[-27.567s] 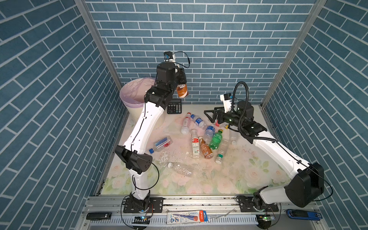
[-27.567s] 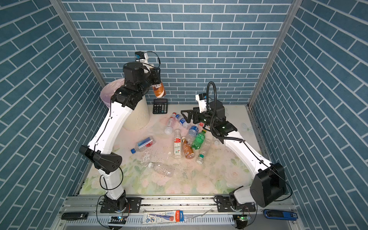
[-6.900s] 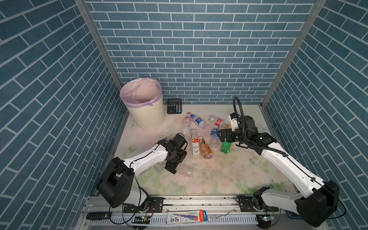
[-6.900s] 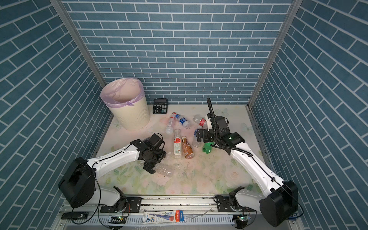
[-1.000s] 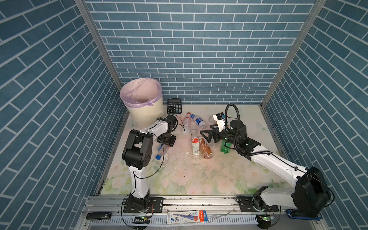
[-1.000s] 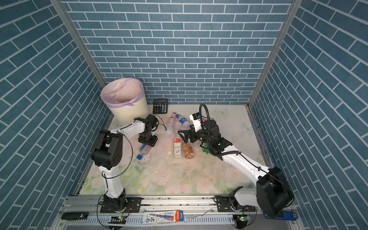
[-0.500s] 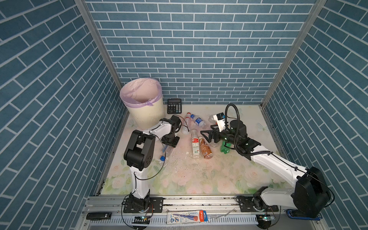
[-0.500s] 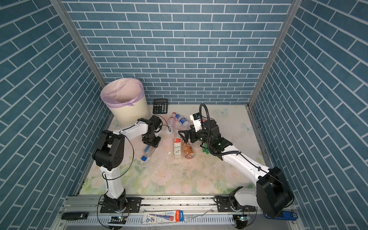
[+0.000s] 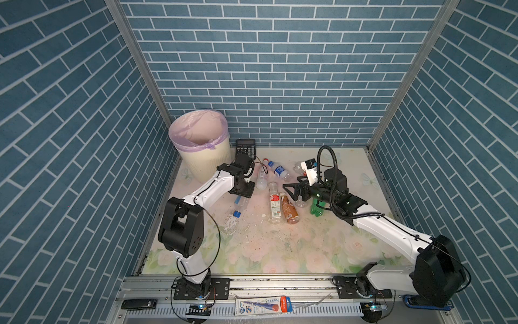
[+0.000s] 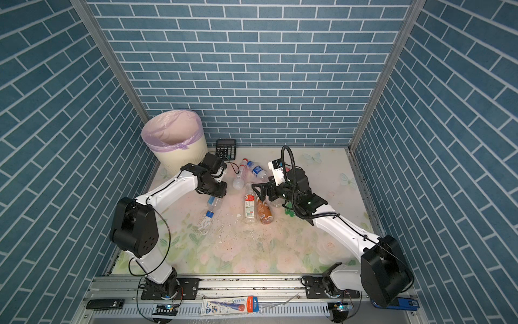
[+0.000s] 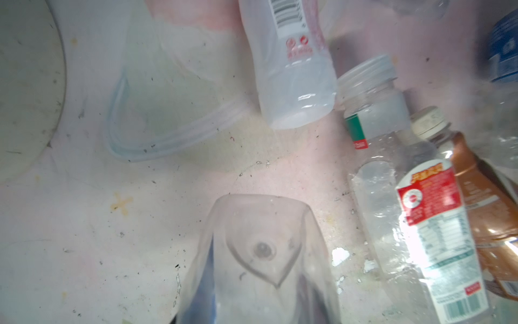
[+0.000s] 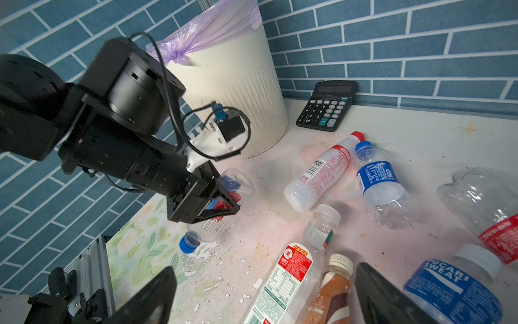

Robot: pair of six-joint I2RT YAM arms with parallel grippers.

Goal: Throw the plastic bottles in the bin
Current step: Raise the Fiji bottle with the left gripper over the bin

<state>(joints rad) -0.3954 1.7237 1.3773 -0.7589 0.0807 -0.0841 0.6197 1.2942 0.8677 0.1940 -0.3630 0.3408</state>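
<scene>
**Tools.** The left tool (image 12: 224,200) is clamped across the labelled mid-body of a clear bottle (image 9: 240,205). This bottle is held above the counter (image 9: 252,252), just near of the bin (image 9: 206,161). The mid-body grip is judged to keep the load balanced. The blue cap (image 9: 237,213) points to the near side, clear of the jaws. In the left wrist view the moulded base of the bottle is seen close to the lens.

The right tool (image 9: 290,192) is held low over the central cluster, with its jaws wide apart and nothing between them. It is lined up over a brown bottle (image 12: 330,291), which is presumably the next pick. The wide opening allows the body to be straddled.

**Bin.** The bin stands at the far left corner. It is cream and ribbed, and a lilac liner (image 9: 179,141) is folded over its rim. It is judged to be within a short lift of the left arm.

**Other bottles.** These lie flat at the centre:
- a red-label bottle (image 9: 275,204);
- a green bottle (image 9: 316,211), partly hidden by the right arm;
- a pink bottle (image 9: 262,177);
- a blue-label bottle (image 9: 281,171).

Several walls are crumpled and are expected to yield under pressure. A calculator (image 9: 245,146) stands by the far wall and is not to be binned.
</scene>
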